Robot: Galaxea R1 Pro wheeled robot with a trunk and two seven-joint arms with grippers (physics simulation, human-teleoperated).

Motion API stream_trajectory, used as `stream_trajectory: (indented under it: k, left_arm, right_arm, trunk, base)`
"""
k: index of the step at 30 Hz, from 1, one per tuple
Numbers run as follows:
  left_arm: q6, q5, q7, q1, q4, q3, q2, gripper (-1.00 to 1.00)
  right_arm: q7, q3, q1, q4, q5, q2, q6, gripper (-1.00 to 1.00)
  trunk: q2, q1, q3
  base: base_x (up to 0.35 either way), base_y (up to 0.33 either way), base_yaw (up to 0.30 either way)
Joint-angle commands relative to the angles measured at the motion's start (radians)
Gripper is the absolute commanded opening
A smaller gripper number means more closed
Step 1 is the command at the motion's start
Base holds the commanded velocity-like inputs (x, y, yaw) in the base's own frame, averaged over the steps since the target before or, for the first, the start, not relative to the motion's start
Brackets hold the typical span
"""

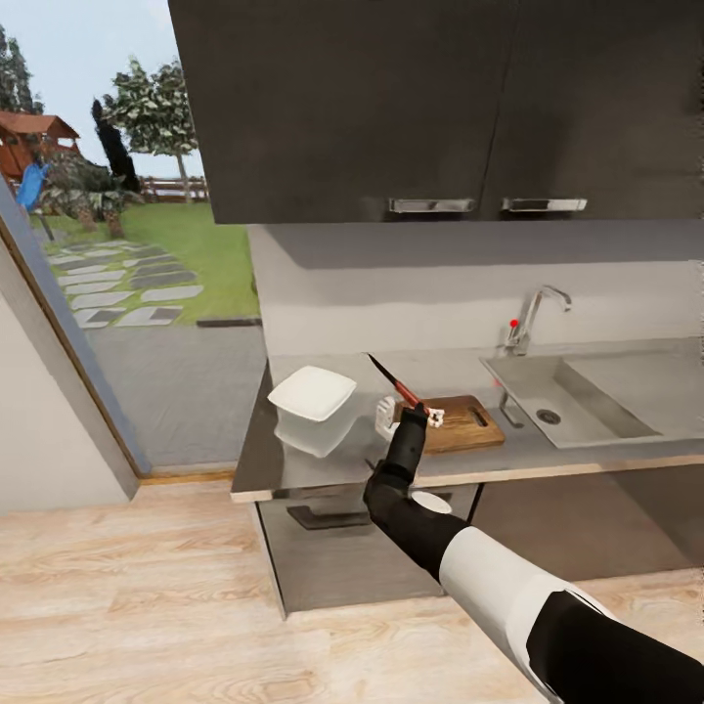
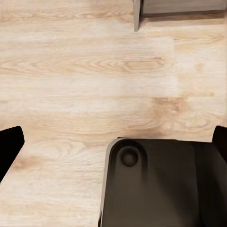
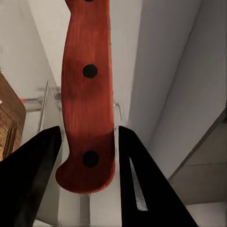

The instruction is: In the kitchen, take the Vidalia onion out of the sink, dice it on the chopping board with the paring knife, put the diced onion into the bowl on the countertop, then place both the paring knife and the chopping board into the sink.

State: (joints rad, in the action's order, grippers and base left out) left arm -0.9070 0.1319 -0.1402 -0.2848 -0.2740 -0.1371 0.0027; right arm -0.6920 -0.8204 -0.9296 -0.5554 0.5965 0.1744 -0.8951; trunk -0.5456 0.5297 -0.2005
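1. The right gripper has its fingers closed partway around the red-orange handle of the knife, one dark finger on each side of it.
2. The knife's dark blade slants up and away from the gripper, over the counter.
3. A wooden board lies flat near the counter's front edge, just left of the sink.
4. A white bowl sits near the counter's left end.
5. The left gripper hangs wide open above the wood floor, holding nothing.
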Motion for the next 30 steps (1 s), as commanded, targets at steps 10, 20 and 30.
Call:
stream_trajectory:
  k: [10, 20, 30]
  left_arm:
    - [0.000, 0.003, -0.005, 0.000, -0.001, -0.008, 0.000, 1.00]
    - [0.000, 0.002, -0.006, 0.000, 0.002, -0.009, -0.004, 1.00]
    - [0.000, 0.002, -0.006, 0.000, 0.003, -0.009, -0.004, 1.00]
  right_arm:
    - [0.045, -0.006, -0.002, 0.006, -0.006, 0.000, -0.004, -1.00]
    - [0.203, -0.012, -0.002, 0.017, -0.005, 0.000, -0.004, -1.00]
    - [0.263, -0.015, -0.002, 0.018, -0.004, 0.000, -0.004, -1.00]
  trunk:
    - [-0.001, 0.001, 0.011]
    - [-0.001, 0.001, 0.012]
    - [-0.001, 0.001, 0.012]
  base:
    - [0.133, -0.018, -0.127]
    - [0.054, -0.057, -0.010]
    - [-0.231, -0.079, 0.000]
